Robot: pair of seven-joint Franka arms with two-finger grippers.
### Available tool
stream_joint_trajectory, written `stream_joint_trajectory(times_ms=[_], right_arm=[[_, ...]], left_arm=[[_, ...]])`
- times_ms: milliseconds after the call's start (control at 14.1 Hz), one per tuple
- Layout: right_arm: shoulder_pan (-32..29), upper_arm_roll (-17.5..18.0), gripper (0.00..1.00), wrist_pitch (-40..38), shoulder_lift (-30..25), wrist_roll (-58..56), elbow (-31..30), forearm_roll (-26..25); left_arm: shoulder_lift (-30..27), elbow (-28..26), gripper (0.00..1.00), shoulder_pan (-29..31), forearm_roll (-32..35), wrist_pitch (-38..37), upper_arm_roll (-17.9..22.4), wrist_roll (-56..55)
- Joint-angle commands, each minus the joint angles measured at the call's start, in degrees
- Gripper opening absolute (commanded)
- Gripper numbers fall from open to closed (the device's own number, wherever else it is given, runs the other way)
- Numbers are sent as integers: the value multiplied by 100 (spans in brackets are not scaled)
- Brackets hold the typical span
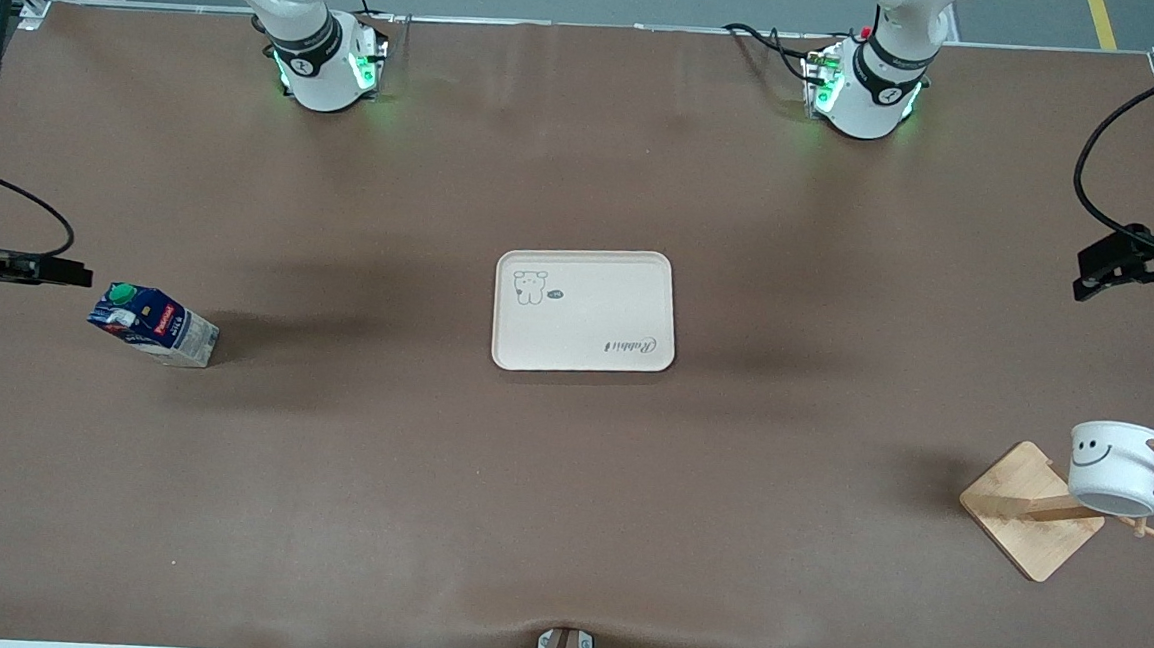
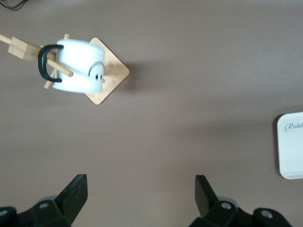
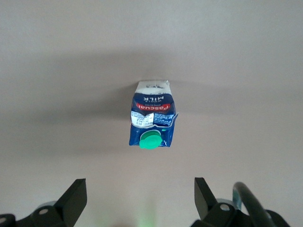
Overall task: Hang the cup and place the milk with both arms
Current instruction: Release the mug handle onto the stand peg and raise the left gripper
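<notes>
The cup (image 1: 1117, 467), a white mug with a smiley face, hangs by its black handle on a peg of a wooden rack (image 1: 1031, 510) toward the left arm's end of the table. The left wrist view shows the cup (image 2: 78, 66) on that peg. My left gripper (image 1: 1083, 275) hovers open over bare table, apart from the rack, its jaws (image 2: 141, 194) holding nothing. The milk (image 1: 151, 323), a dark-blue carton with a green cap, stands on the table toward the right arm's end. My right gripper (image 1: 79, 276) hangs open beside the milk (image 3: 151, 125), with nothing between its fingers (image 3: 140, 196).
A cream tray (image 1: 630, 277) with a bear drawing lies at the table's middle, with nothing on it; its edge (image 2: 291, 161) shows in the left wrist view. Brown table surface lies between the tray and each object. Black cables trail by both grippers.
</notes>
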Motion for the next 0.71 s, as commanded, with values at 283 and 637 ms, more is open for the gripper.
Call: stream_joint_trajectory(times_ms=[283, 637], right_arm=[[11, 0, 100, -1040, -509, 129, 89, 237], [-16, -26, 100, -1767, -553, 138, 1346, 203]], left_arm=[[-1175, -1293, 100, -1478, -605, 2, 1560, -347], [-1458, -1673, 100, -1480, -561, 135, 1526, -578]])
